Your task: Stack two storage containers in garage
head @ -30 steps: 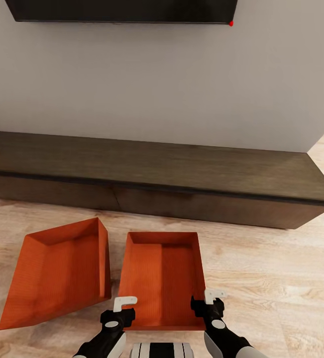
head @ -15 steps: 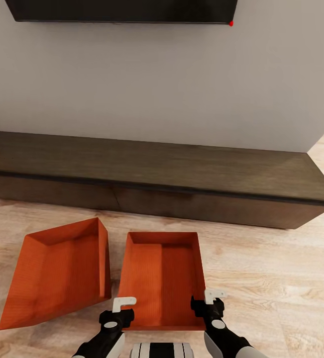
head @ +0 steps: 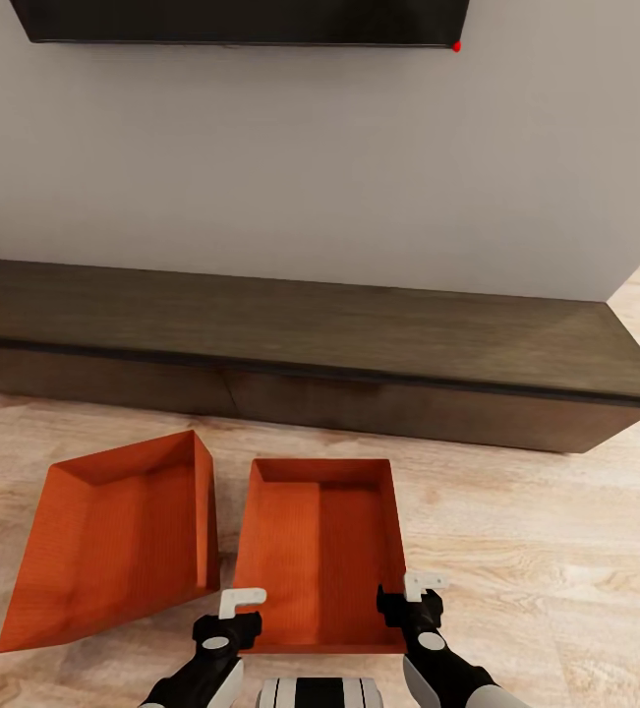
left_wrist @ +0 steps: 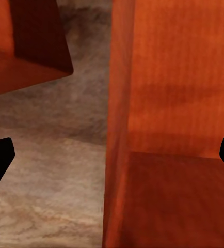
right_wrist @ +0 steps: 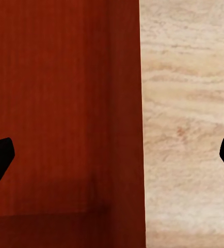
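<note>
Orange-red, finely ribbed, open-topped — two bins lie on the wood floor [head: 536, 551] before the low brown bench [head: 359, 344]. The left bin [head: 113, 536] sits skewed, just beside the right bin [head: 321, 546]. Left hand [head: 229, 618] and right hand [head: 413, 600], both spread open, straddle the right bin's side walls — wrist views show each wall between the fingers.

Plain pale grey wall [head: 290, 167] across back. Black screen [head: 241, 20] mounted high on wall, small red dot at its lower right corner. Long low dark-brown bench [head: 310, 344] against wall, dark groove along front edge. Light wood plank floor [head: 536, 551] in front, running past bench end at right. Even, soft light.
</note>
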Controlling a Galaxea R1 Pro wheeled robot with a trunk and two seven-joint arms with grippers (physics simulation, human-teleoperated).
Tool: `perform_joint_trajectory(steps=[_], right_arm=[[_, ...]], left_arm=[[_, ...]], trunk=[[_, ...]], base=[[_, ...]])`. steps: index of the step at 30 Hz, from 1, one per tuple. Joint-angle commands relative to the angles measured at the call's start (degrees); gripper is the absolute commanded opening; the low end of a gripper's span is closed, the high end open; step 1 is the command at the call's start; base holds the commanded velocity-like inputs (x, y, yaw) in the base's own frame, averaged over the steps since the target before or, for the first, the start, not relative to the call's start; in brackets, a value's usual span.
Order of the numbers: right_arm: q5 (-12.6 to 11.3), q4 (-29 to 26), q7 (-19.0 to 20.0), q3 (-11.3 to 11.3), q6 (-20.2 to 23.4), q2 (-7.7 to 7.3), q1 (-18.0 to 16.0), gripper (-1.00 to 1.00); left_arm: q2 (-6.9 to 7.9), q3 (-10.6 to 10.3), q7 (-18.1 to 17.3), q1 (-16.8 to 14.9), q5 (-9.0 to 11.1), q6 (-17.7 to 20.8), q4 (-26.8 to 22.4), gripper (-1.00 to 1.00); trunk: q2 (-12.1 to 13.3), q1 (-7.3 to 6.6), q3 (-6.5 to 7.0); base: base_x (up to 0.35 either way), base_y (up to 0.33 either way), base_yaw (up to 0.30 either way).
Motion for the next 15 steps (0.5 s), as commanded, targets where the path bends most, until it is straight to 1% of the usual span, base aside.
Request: perform_joint_trajectory(steps=[1,15], right_arm=[[-0.43,0.06,-0.30,0.48,-0.18,-0.02,-0.03,1.00],[-0.43,0.06,-0.30,0.48,-0.18,-0.06,-0.03,1.00]], left_arm=[[0.02,-0.49,0.41,-0.02,0.24,0.05,-0.01,1.00],[0.00,-0.51,0.41,-0.02,0.17,0.06,0.00,1.00]], trunk=[[-0.01,-0.01,-0.03],[-0.01,-0.01,-0.03]], base=[[0.000,0.000,0.000],[0.000,0.000,0.000]])
